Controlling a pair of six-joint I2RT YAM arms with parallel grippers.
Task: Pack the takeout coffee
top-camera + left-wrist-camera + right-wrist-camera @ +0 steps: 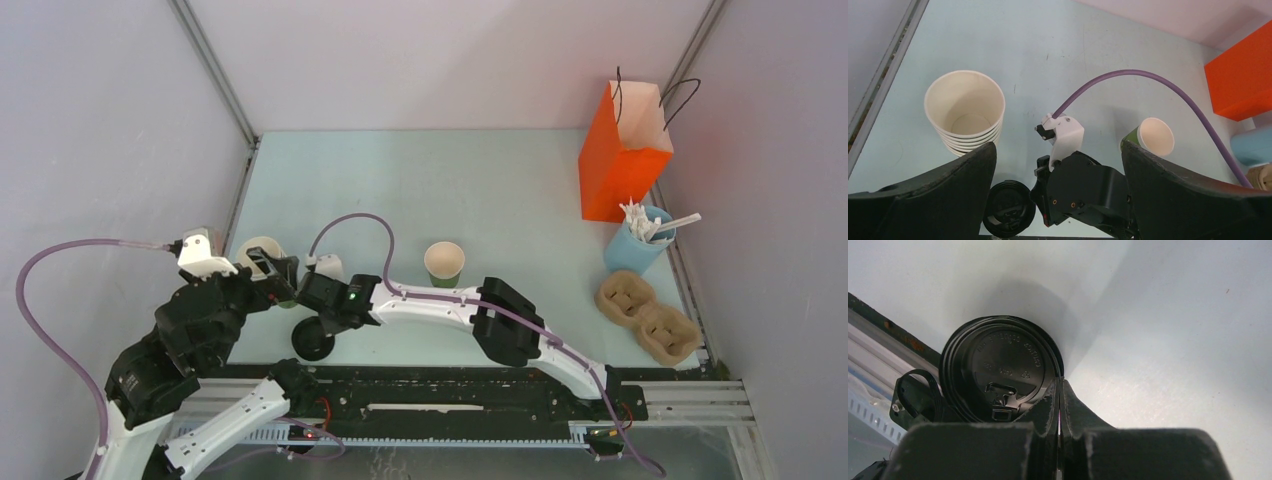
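Observation:
No takeout coffee with a lid on is in view. A lidless olive-green cup stands upright mid-table. A black lid is held up at the table's near edge. My right gripper is down at the lid's right side, its jaws pressed together on the lid's rim. Beside a nested stack of white-inside cups my left gripper hovers wide open and holds nothing, looking down on the right wrist.
An orange paper bag stands open at the back right. In front of it are a blue holder of white sticks and brown pulp cup carriers. The black rail borders the near edge.

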